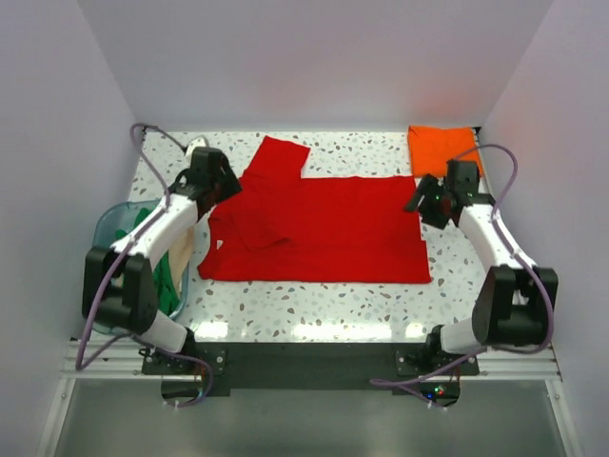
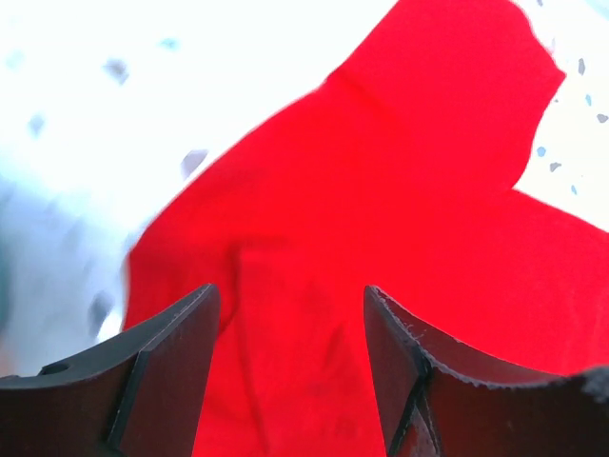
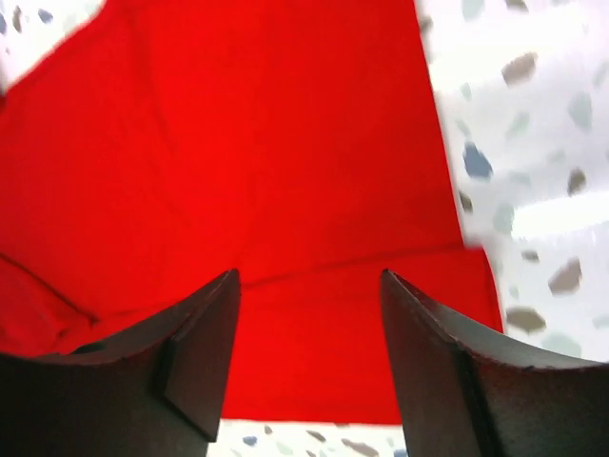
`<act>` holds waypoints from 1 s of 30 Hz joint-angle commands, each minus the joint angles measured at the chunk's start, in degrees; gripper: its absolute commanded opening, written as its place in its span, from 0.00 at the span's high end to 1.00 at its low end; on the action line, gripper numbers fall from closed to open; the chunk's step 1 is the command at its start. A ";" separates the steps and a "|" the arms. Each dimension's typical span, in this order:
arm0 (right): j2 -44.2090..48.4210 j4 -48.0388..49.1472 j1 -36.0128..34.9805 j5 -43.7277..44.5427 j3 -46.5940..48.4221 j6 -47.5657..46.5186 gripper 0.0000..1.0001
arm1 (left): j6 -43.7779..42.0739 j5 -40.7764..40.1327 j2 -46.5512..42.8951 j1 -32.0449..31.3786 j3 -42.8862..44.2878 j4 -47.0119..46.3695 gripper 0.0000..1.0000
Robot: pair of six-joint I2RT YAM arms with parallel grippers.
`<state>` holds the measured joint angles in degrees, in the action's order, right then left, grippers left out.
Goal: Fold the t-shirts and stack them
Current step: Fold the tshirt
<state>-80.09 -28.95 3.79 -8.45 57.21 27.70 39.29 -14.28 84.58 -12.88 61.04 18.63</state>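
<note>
The left gripper (image 1: 228,187) stands with its jaws spread and nothing between them. It hovers over the left end of the red t-shirt (image 1: 333,228), and in the left wrist view red cloth and speckled table show past the two dark fingers (image 2: 162,352). The right gripper (image 1: 419,202) is likewise parted and empty. It sits at the right end of the red t-shirt, just above that edge, and its fingers (image 3: 190,343) frame the cloth and a strip of speckled table (image 1: 314,309).

The red t-shirt lies flat in the middle of the table, its long axis running left to right between the two grippers. Its straight edge points right. Its left end is rumpled, with a fold of cloth lying over the body. One sleeve (image 1: 281,157) juts from the left part toward the far wall.

Beyond the red t-shirt's far right corner, apart from it, an orange t-shirt (image 1: 440,150) lies folded into a small block. Left of the red t-shirt stands a clear bluish tub (image 1: 112,224). It holds a green t-shirt (image 1: 167,286) and a tan t-shirt (image 1: 183,249), which hang over the rim nearest the red cloth.
</note>
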 commanded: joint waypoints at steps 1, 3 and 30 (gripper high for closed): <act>-6.64 6.44 -0.80 2.03 7.89 -1.69 0.37 | -9.73 3.64 9.09 0.05 10.57 -7.99 0.34; -11.47 8.64 -1.33 1.86 11.24 -1.69 0.38 | -13.16 5.31 16.39 0.05 17.67 -9.93 0.34; -30.73 24.11 -1.51 -1.31 23.82 -1.95 0.43 | -21.89 13.49 63.17 2.34 57.79 -26.89 0.35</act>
<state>-109.60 -8.27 2.61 -8.80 80.20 26.81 17.89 -1.91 146.91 -10.92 116.42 -2.94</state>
